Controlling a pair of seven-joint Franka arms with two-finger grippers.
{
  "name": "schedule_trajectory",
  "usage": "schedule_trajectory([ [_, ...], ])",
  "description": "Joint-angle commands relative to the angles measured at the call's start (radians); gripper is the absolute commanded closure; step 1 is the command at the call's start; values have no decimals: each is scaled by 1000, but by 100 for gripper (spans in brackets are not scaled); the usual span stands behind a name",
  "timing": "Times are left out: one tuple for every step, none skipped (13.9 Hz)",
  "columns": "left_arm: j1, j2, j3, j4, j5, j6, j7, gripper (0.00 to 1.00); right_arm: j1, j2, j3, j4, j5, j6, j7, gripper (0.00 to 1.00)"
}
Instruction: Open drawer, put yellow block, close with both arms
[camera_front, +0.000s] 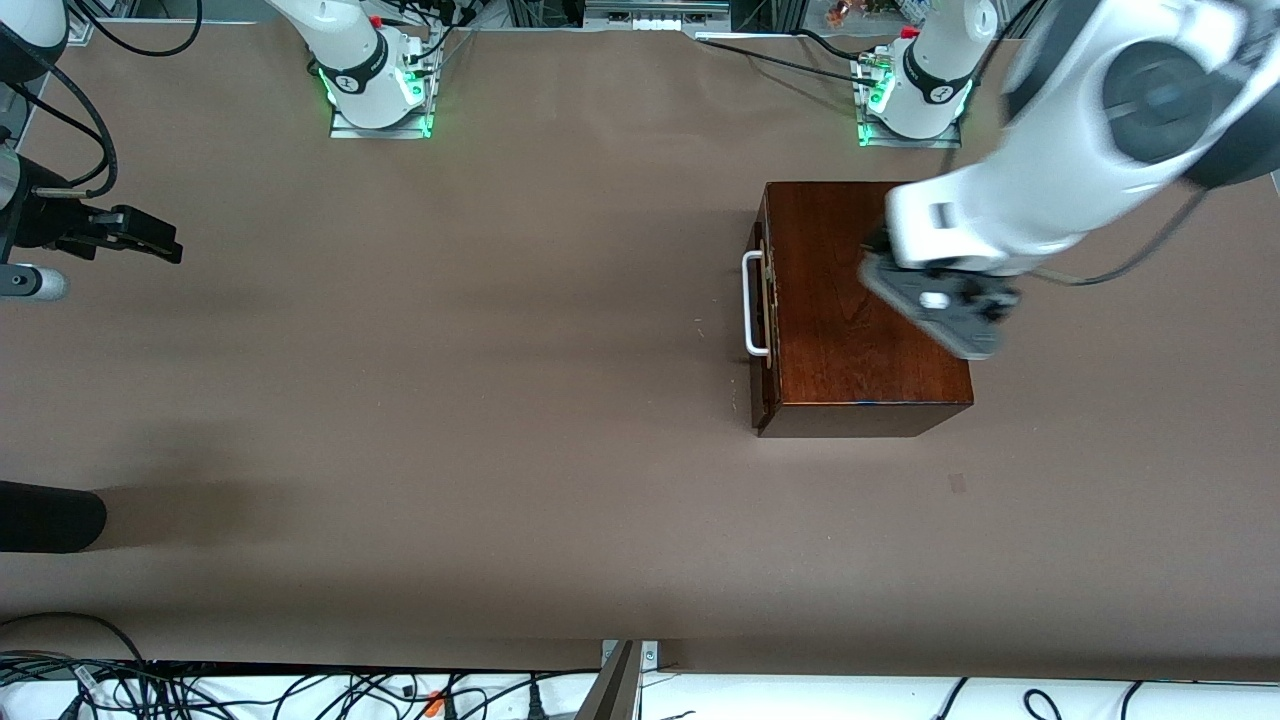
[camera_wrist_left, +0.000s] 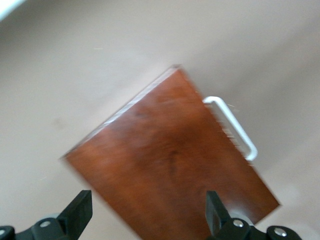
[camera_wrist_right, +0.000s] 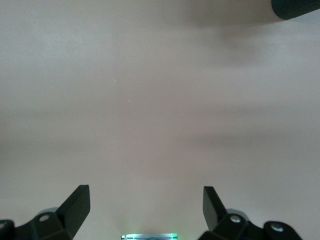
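The dark mahogany box (camera_front: 865, 300) stands toward the left arm's end of the table. Its drawer front with the white bar handle (camera_front: 752, 305) faces the right arm's end and looks pushed in. My left gripper (camera_front: 938, 305) hangs over the box top, open and empty. In the left wrist view the box top (camera_wrist_left: 170, 160) and the handle (camera_wrist_left: 232, 127) show past the open left gripper (camera_wrist_left: 147, 212). My right gripper (camera_front: 150, 240) waits open and empty over bare table at the right arm's end, as the right wrist view (camera_wrist_right: 145, 205) shows. The yellow block is out of view.
A black rounded object (camera_front: 45, 515) lies at the table's edge toward the right arm's end, nearer the front camera; it also shows in the right wrist view (camera_wrist_right: 295, 7). Cables run along the table's near edge (camera_front: 300, 690). Brown table (camera_front: 450, 350) surrounds the box.
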Motion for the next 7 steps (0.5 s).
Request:
schedule_trajectory([
  [-22, -183, 117, -194, -10, 120, -35, 0, -17, -26, 19, -25, -12, -4, 12, 0],
  [-32, -223, 172, -233, -31, 137, -70, 0, -17, -26, 19, -25, -14, -4, 12, 0],
  [-65, -251, 233, -262, -45, 139, -124, 0, -17, -26, 17, -25, -14, -4, 12, 0],
  [-91, -273, 298, -284, -48, 139, -191, 0, -17, -26, 17, -25, -14, -2, 12, 0],
  [-96, -283, 321, -299, -50, 139, -245, 0, -17, -26, 17, -25, -14, -4, 12, 0],
  [-91, -288, 329, -310, -57, 139, -283, 0, -17, -26, 17, -25, -14, -2, 12, 0],
  [-82, -288, 335, -320, -57, 139, -303, 0, -17, -26, 17, -25, -14, -4, 12, 0],
])
